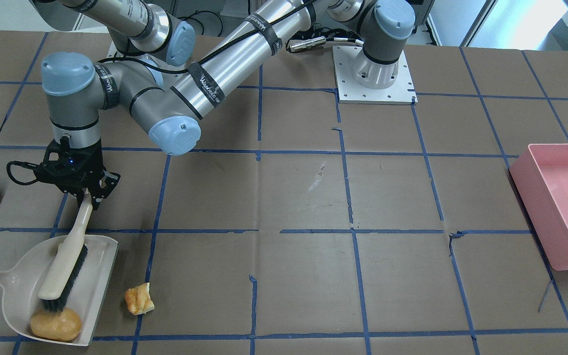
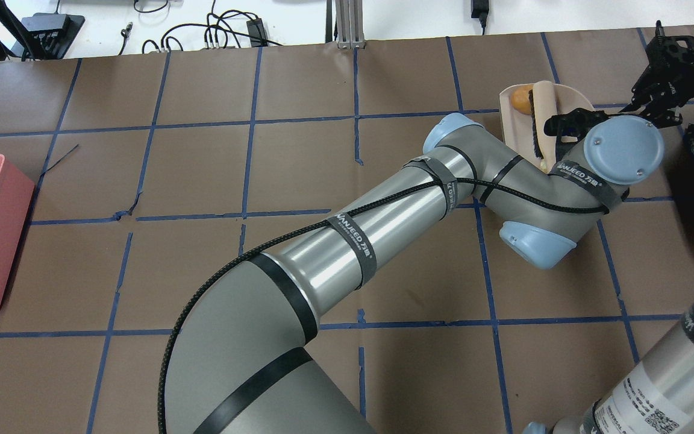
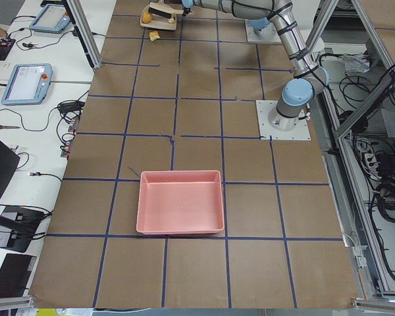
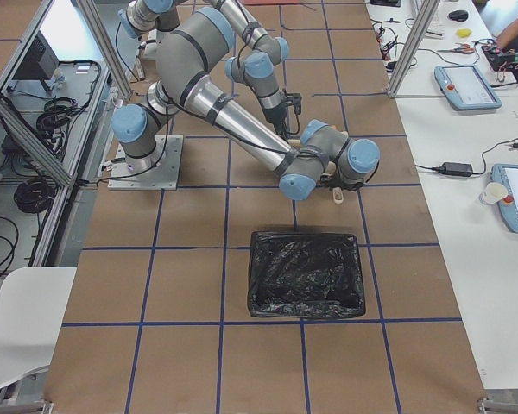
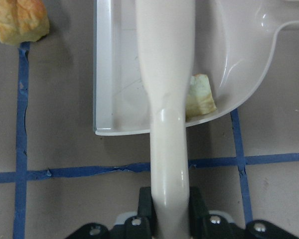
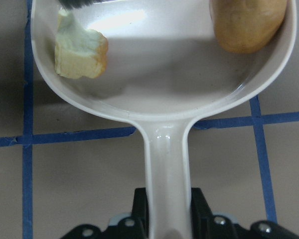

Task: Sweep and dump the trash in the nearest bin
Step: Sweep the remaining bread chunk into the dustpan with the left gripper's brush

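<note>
A brown counter (image 1: pixel 303 276) taped into blue squares. The left tool (image 1: pixel 89 197) is clenched on the handle of a cream brush (image 1: pixel 64 266). The right tool (image 6: pixel 168 211) is clamped on the handle of a cream pan (image 1: pixel 109 256) lying flat on the counter.

Two scraps are already in the pan: a round golden bun (image 1: pixel 56 324) at the far end of the brush head, and a pale chunk (image 6: pixel 82 50) near the back wall. The third scrap, a crusty loose chunk (image 1: pixel 139 299), lies on the bare counter just outside the pan's straight open lip, near it but apart from it.

The brush lies inside the pan, its long axis running roughly parallel to that lip. The loose chunk sits beyond the lip, on the robot's left of the brush, the side away from the pan's handle. The left tool is the nearer one.

By this layout, the brush would likely have to lift over the lip, land beyond the loose chunk and draw it back in.

The black-lined bin (image 4: pixel 306 309) stands close by on the robot's right. A pink tub (image 1: pixel 560 197) sits well apart, at the opposite end.
</note>
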`<state>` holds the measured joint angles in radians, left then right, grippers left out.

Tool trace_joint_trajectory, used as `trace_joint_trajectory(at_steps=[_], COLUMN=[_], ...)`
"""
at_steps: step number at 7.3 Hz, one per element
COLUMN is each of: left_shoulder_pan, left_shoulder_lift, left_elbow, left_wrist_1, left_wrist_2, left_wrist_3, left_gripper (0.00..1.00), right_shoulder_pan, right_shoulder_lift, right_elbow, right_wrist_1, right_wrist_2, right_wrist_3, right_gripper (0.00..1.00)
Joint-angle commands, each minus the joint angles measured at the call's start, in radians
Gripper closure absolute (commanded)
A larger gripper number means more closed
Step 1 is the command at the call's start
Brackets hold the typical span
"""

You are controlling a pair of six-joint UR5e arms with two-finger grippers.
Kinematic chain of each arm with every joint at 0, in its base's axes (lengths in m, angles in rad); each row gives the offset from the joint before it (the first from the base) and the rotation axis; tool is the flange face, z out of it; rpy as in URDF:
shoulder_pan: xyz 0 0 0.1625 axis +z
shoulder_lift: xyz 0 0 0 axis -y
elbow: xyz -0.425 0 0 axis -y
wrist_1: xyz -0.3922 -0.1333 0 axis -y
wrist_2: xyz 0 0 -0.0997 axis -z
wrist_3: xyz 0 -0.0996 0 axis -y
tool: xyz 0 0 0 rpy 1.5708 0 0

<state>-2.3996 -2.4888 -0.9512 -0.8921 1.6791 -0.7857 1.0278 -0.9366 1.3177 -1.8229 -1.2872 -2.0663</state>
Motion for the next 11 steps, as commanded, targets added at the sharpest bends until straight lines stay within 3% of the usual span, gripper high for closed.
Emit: trace_joint_trajectory(at_steps=[1, 4, 6, 7, 9, 11], left_shoulder_pan=[0.034, 0.080, 0.161, 0.201, 0.231, 0.228], left_shoulder_lift=[0.023, 0.105, 0.242, 0.257, 0.246, 0.178], left_elbow=[-0.007, -0.107, -0.289, -0.354, -0.357, -0.301], left_wrist_1=[-0.005, -0.016, -0.033, -0.031, -0.034, -0.034], left_wrist_2=[-0.027, -0.030, -0.076, -0.081, -0.157, -0.153], left_wrist_3=[0.020, 0.022, 0.072, 0.110, 0.186, 0.181], left_gripper=[0.91, 0.91, 0.91, 0.91, 0.91, 0.91], right_shoulder_pan=[0.000, 0.000, 0.009, 0.012, 0.023, 0.044], right_shoulder_lift=[-0.001, -0.002, -0.005, -0.005, -0.004, 0.004], right_elbow=[0.000, 0.000, 0.000, 0.000, 0.000, 0.000], right_wrist_1=[0.001, 0.002, 0.004, 0.004, 0.004, 0.001], right_wrist_2=[0.000, -0.001, -0.046, -0.061, -0.064, -0.061], right_wrist_3=[0.000, 0.009, 0.014, 0.014, 0.014, 0.015], right_gripper=[1.00, 1.00, 1.00, 1.00, 1.00, 1.00])
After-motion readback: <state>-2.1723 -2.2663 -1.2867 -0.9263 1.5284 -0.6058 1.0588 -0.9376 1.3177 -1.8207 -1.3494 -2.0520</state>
